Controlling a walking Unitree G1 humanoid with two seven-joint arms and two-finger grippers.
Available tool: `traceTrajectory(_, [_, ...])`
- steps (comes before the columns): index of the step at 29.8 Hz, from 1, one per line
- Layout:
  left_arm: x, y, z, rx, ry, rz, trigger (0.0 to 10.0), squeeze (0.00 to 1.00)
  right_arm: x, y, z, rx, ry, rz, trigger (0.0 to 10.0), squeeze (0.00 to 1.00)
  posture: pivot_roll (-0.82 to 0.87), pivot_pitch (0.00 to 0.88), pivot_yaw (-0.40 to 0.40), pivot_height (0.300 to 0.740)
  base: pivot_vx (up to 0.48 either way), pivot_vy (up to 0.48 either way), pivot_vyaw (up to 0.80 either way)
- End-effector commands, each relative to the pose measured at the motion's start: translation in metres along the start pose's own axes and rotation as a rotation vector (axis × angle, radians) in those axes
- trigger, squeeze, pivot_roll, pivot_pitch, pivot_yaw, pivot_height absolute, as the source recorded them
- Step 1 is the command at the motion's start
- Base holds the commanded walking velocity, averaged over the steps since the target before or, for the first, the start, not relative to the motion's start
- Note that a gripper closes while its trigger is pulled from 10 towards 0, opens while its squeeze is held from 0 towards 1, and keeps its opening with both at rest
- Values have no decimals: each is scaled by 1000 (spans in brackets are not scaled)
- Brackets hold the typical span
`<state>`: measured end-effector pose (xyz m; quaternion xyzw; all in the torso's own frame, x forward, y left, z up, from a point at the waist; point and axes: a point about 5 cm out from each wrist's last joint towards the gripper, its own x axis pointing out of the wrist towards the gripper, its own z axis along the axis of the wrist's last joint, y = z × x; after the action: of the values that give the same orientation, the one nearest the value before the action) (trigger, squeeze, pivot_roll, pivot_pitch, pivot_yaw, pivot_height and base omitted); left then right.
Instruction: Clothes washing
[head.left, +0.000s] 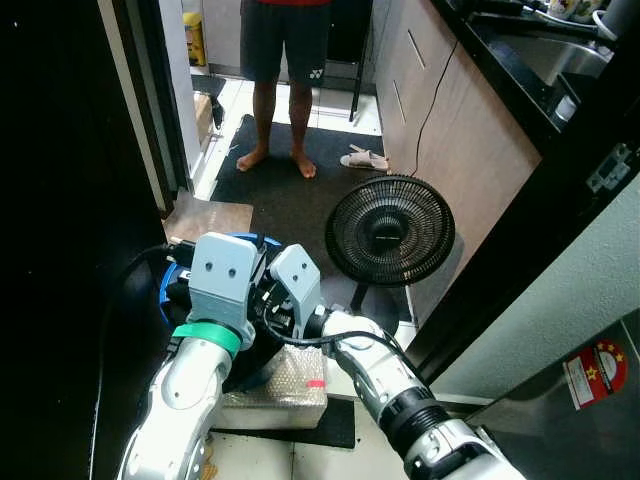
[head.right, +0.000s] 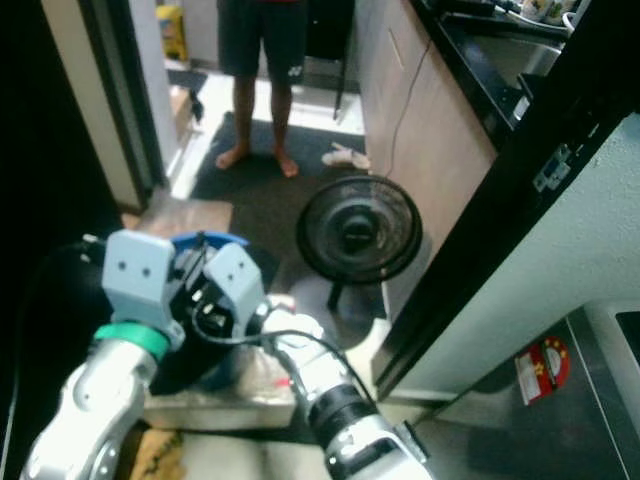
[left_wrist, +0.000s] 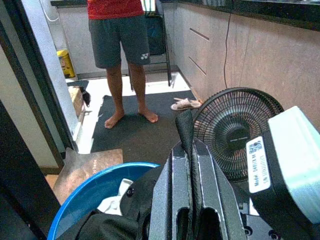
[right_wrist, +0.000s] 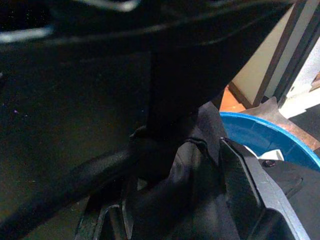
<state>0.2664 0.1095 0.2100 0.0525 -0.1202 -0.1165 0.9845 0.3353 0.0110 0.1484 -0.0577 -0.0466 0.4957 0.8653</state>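
Left fingers (left_wrist: 190, 165) clamp dark cloth (left_wrist: 184, 131) above blue basin (left_wrist: 90, 187); right fingers' state seems unclear.

Head stereo pair: looking forward and down from above the arms, both eyes sharing the blue basin (head.left: 170, 290), black fan (head.left: 390, 232), dark mat (head.left: 290, 190) and a standing person's legs (head.left: 278, 110). Left wrist camera: facing low along its fingers (left_wrist: 186, 150), close over the basin, taking in the same fan and person. Right wrist camera: pressing very near dark cloth (right_wrist: 190, 190), catching the basin rim.
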Motion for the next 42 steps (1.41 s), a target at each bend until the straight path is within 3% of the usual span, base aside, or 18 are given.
traceTrajectory(1, [-1, -2, -1, -4, 0, -5, 10000, 0, 9, 7, 3, -20, -2, 21, 10000, 0, 78, 104, -65, 740, 0, 0, 0])
traceTrajectory(5, [0, -3, -1, -4, -1, -9, 10000, 0, 10, -10, 0, -86, 82, -122, 10000, 0, 81, 102, -63, 740, 0, 0, 0])
traceTrajectory(14, [-1, -3, -1, 0, 0, -12, 10000, 0, 15, -17, 8, -112, 81, -170, 10000, 0, 93, 100, -63, 740, 0, 0, 0])
traceTrajectory(20, [-1, -2, -1, 4, 0, -4, 10000, 0, 24, -4, 16, -49, 5, -74, 10000, 0, 105, 97, -68, 740, 0, 0, 0])
traceTrajectory(26, [-2, -2, -1, 6, 0, 1, 10000, 0, 27, 6, 15, -44, -6, -7, 10000, 0, 106, 97, -69, 740, 0, 0, 0])
traceTrajectory(31, [-2, -1, -1, 6, 0, 1, 10000, 0, 24, 22, 8, -5, -23, 155, 10000, 0, 95, 100, -62, 740, 0, 0, 0])
traceTrajectory(35, [-1, -2, -1, 6, 0, -2, 10000, 0, 24, 22, 8, -8, -24, 150, 10000, 0, 92, 100, -61, 740, 0, 0, 0])
traceTrajectory(36, [-1, -2, -1, 5, 1, -4, 10000, 0, 24, 20, 6, -28, -5, 121, 8275, 0, 88, 101, -57, 740, 0, 0, 0])
traceTrajectory(37, [-1, -2, -1, 5, 1, -4, 10000, 0, 24, 20, 6, -28, -5, 121, 8275, 0, 88, 101, -57, 740, 0, 0, 0])
traceTrajectory(38, [-1, -2, -1, 4, 1, -6, 10000, 0, 23, 16, 3, -57, 23, 80, 5333, 0, 88, 101, -57, 740, 0, 0, 0])
traceTrajectory(42, [0, -2, -1, 4, 0, -9, 10000, 0, 21, 3, -1, -158, 93, -52, 4980, 0, 89, 102, -56, 740, 0, 0, 0])
